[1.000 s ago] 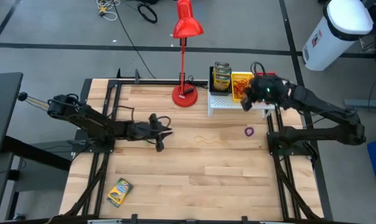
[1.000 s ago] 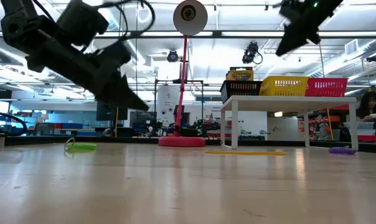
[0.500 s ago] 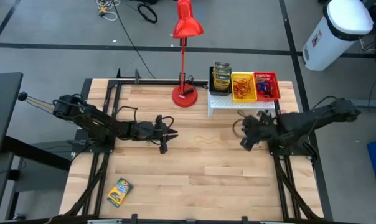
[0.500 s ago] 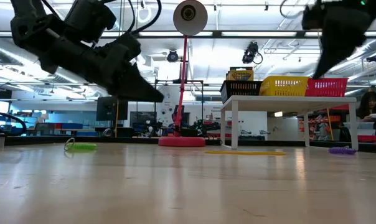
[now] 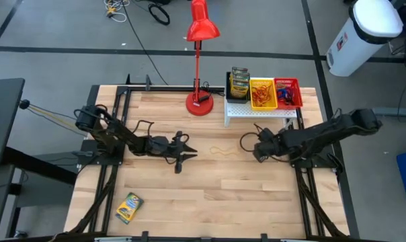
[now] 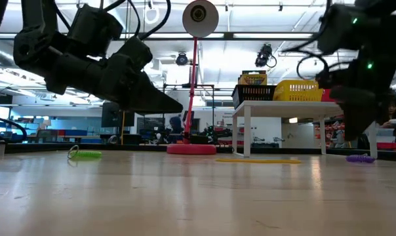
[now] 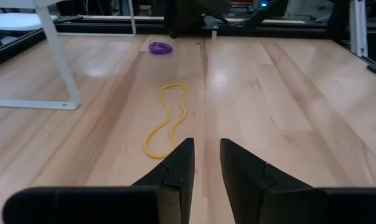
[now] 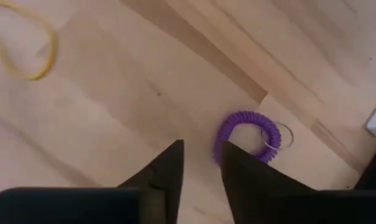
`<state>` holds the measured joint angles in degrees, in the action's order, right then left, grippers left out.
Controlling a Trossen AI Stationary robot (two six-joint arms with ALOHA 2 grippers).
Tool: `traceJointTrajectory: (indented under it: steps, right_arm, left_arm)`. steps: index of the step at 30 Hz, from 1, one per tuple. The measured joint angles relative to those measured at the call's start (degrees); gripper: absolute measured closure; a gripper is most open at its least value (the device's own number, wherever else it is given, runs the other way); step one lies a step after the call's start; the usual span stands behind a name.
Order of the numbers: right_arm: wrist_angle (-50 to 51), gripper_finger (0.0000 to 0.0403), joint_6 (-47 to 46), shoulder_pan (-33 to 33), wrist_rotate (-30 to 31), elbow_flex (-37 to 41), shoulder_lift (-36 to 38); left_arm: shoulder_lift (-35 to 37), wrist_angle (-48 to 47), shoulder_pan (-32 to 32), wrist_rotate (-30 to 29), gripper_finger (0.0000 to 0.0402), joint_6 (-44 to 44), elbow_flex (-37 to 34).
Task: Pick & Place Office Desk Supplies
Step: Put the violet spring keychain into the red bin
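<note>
Three loose loops lie on the bare table (image 5: 223, 181): a green coil loop at the left, a purple coil loop (image 8: 247, 134) and a thin yellow rubber band (image 7: 166, 119), stretched flat nearer the middle. The right gripper (image 8: 199, 163) hovers directly over the purple coil loop, its fingers a narrow gap apart and holding nothing. The left gripper (image 7: 204, 160) points along the table at the yellow rubber band, its fingers likewise slightly parted and empty. On a white stand (image 5: 240, 111) behind sit the black bin (image 5: 239, 83), yellow bin (image 5: 262, 93) and red bin (image 5: 288, 93). A crayon box (image 5: 129, 206) lies near the front-left corner. A red desk lamp (image 5: 199, 54) stands beside the stand.
</note>
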<state>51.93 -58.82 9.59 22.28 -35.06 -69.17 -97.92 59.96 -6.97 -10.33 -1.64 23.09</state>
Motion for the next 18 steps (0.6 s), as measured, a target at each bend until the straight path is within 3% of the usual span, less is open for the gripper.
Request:
traceJointTrajectory:
  steps: [5, 10, 14, 18]
  right_arm:
    - [-3.0, 0.0259, 0.6, -4.9, 0.3, 4.1, 0.0]
    - [-9.8, 0.026, 2.6, -7.5, -2.7, 9.0, 0.0]
    - [-14.8, 0.0278, 5.0, -7.3, -3.4, 11.0, 0.1]
    - [-13.9, 0.0329, 6.0, -7.3, -3.3, 10.6, 0.1]
  left_arm:
    - [0.1, -0.1, -0.2, -0.1, 0.0319, 0.0, 0.0]
    - [0.2, -0.1, -0.2, -0.1, 0.0319, -0.2, 0.0]
    - [0.2, -0.1, -0.2, -0.1, 0.0319, -0.2, 0.0]
    - [0.2, -0.2, -0.2, -0.1, 0.0319, -0.3, 0.0]
